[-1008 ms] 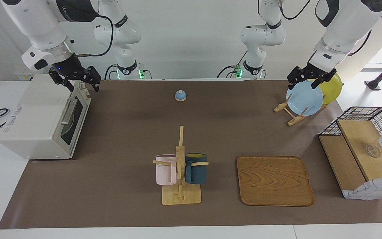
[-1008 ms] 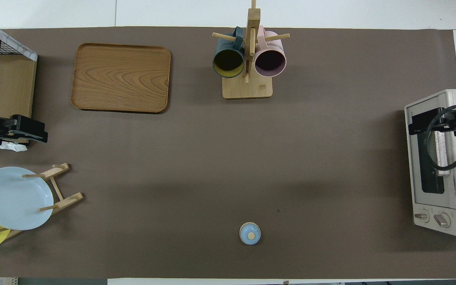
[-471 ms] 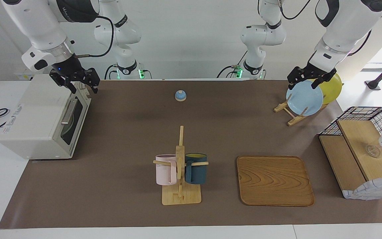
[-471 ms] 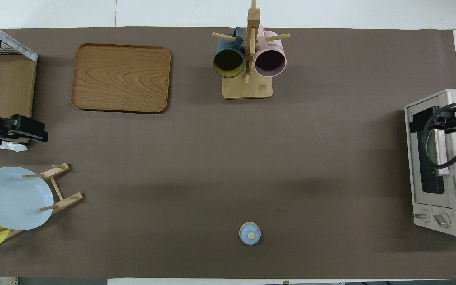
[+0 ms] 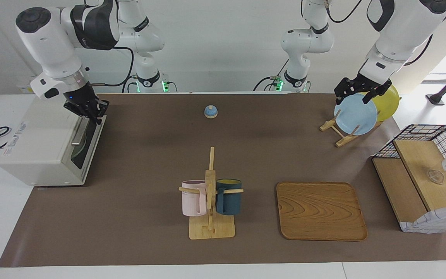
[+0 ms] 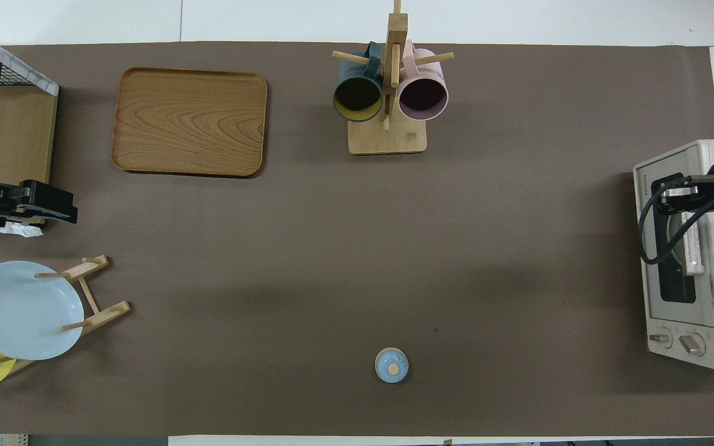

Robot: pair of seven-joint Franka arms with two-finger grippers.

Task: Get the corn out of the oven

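Observation:
The off-white oven (image 5: 41, 143) stands at the right arm's end of the table with its dark glass door shut. Its metal bar handle (image 5: 78, 133) is free. The oven also shows in the overhead view (image 6: 698, 297). The corn is hidden; only a dim round shape shows through the glass. My right gripper (image 5: 89, 110) points down at the door's top edge, just above the handle's end that is farther from the robots, and shows in the overhead view (image 6: 673, 189). My left gripper (image 5: 356, 95) is open and empty, raised over the plate rack, waiting.
A plate rack holds a blue plate (image 5: 356, 116) and a yellow plate (image 5: 389, 102). A wire shelf (image 5: 424, 178) stands at the left arm's end. A wooden tray (image 5: 321, 211), a mug rack (image 5: 210, 193) and a small blue lid (image 5: 210, 111) sit mid-table.
My right gripper has turned at the wrist and come down from above the oven's top corner to the door's top edge by the handle. The left arm has not moved.

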